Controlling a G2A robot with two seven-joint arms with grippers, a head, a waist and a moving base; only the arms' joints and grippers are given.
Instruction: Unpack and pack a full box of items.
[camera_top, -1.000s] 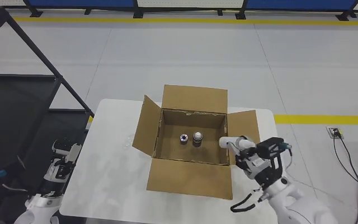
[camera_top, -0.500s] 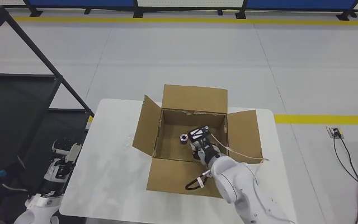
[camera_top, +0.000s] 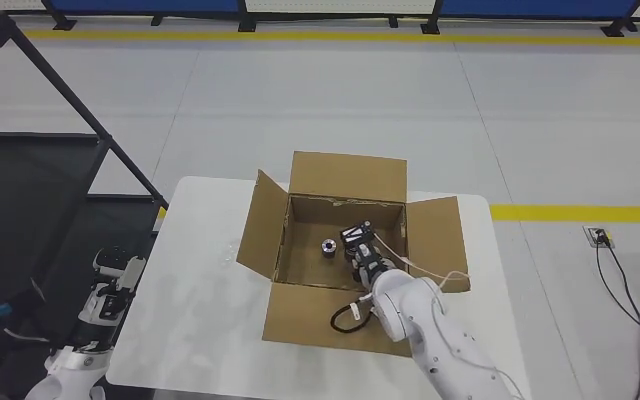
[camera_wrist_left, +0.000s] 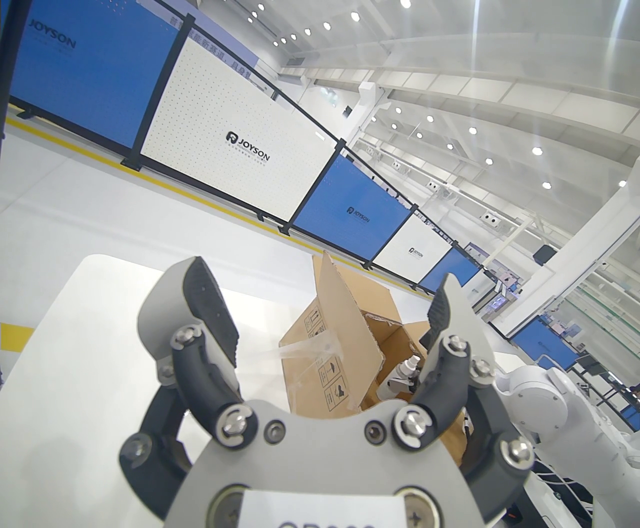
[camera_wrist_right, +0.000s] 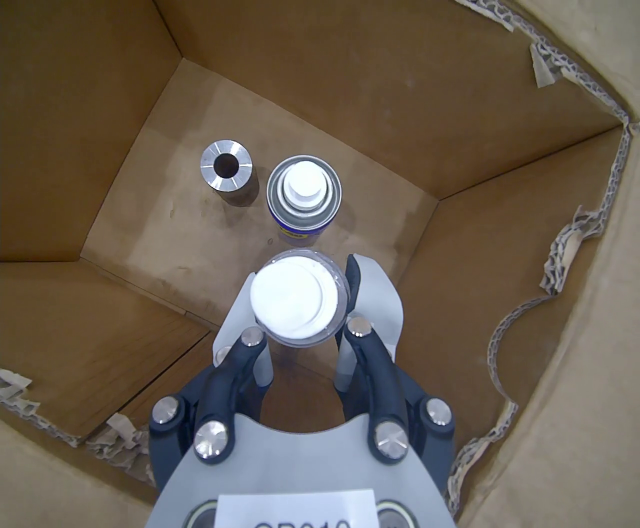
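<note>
One cardboard box (camera_top: 340, 318) stands open on the white table (camera_top: 200, 300), with all four of its flaps folded outward. Three items are inside it.

Two of them stand upright on the box floor, just beside each other. One is a metal cylinder (camera_wrist_right: 227, 172) with a round bore down its middle. The other is a spray can (camera_wrist_right: 304, 200) with a white nozzle and no cap.

The third is a clear container with a white lid (camera_wrist_right: 295, 300). The right gripper (camera_wrist_right: 303, 276) reaches down into the box from above and clamps it between its two fingers, one on each side just under the lid. The container is upright and sits next to the spray can, on the side away from the metal cylinder. The pictures do not show whether its base touches the box floor. In the top view, the right arm (camera_top: 405, 305) crosses the near flap and dips into the right half of the box.

The left gripper (camera_wrist_left: 324, 292) is well apart from the box, beyond the left edge of the table. Its two fingers are spread wide with nothing between them.
</note>
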